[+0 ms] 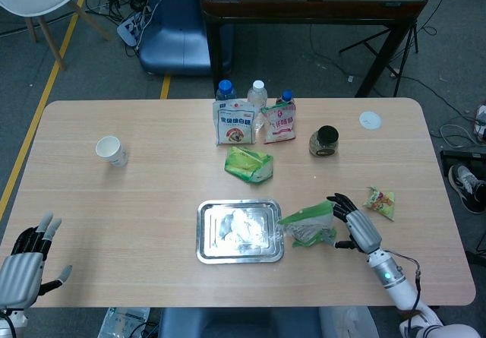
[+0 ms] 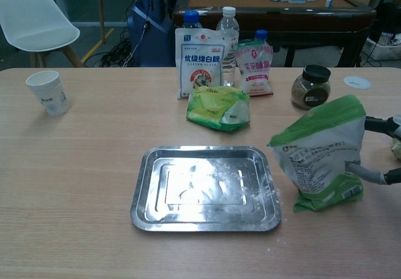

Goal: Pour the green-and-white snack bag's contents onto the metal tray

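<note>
The green-and-white snack bag [image 1: 310,226] [image 2: 322,160] stands upright on the table just right of the metal tray [image 1: 203,235] [image 2: 141,194]. White contents [image 1: 243,228] lie in the tray. My right hand [image 1: 355,228] is at the bag's right side with its fingers [image 2: 383,125] stretched out and apart, their tips at or behind the bag's edge. My left hand [image 1: 26,258] hovers at the table's front left edge, fingers apart, holding nothing.
Behind the tray lies a second green bag [image 1: 248,163] [image 2: 218,108]. Further back stand a white bag [image 2: 199,63], a pink pouch [image 2: 254,68], bottles and a dark-lidded jar [image 2: 311,86]. A paper cup [image 1: 112,151] is far left, a small snack packet [image 1: 380,201] right.
</note>
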`<state>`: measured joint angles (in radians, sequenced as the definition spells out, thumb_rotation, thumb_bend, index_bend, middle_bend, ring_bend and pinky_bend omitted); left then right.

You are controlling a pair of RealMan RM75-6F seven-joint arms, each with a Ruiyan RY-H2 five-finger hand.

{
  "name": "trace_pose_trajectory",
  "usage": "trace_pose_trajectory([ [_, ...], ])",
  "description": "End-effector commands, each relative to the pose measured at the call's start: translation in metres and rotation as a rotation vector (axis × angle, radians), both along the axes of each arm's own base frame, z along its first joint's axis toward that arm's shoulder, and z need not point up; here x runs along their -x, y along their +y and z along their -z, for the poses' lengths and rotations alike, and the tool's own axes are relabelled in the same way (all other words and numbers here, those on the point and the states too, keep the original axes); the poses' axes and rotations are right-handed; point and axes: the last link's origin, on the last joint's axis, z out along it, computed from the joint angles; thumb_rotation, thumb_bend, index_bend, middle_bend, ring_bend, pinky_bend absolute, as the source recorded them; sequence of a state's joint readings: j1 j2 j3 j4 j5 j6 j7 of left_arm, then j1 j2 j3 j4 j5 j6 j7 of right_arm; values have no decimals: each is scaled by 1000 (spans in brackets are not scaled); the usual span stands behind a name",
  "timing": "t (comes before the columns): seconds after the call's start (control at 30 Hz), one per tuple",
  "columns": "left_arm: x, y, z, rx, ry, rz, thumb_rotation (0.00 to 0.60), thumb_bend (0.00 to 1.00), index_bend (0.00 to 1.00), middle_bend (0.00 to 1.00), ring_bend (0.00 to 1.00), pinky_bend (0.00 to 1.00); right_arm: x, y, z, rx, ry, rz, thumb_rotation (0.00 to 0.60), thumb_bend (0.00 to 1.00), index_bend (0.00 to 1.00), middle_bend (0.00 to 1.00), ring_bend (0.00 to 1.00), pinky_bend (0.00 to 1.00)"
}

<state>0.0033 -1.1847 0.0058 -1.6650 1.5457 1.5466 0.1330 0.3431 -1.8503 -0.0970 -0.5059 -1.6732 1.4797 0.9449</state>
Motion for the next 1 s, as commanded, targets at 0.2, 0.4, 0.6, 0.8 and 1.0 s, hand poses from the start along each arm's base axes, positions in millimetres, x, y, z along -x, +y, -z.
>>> trace_pose_trajectory([
  [0.2, -1, 0, 1, 1, -5, 7, 600, 229, 21, 0, 82, 57, 4, 8, -20, 46, -9, 10, 600, 292, 332, 268, 122, 50],
  [0.4, -1, 1, 1, 0, -8, 13, 600, 229, 21, 0, 82, 57, 9, 13, -27, 59, -5, 47, 600, 286, 330, 268, 121, 49],
  [0.6, -2, 1, 0, -3, -9, 18, 600, 229, 20, 0, 82, 57, 11, 17, -30, 64, -7, 66, 600, 283, 330, 268, 121, 49],
  [0.8, -1, 0, -2, -10, -5, 12, 600, 229, 20, 0, 82, 57, 21, 28, -47, 111, 22, 107, 600, 282, 330, 268, 121, 49],
  [1.0, 0, 2, -1, -6, -5, 9, 600, 229, 21, 0, 82, 57, 29, 43, -74, 191, 121, 143, 600, 283, 330, 268, 121, 49],
])
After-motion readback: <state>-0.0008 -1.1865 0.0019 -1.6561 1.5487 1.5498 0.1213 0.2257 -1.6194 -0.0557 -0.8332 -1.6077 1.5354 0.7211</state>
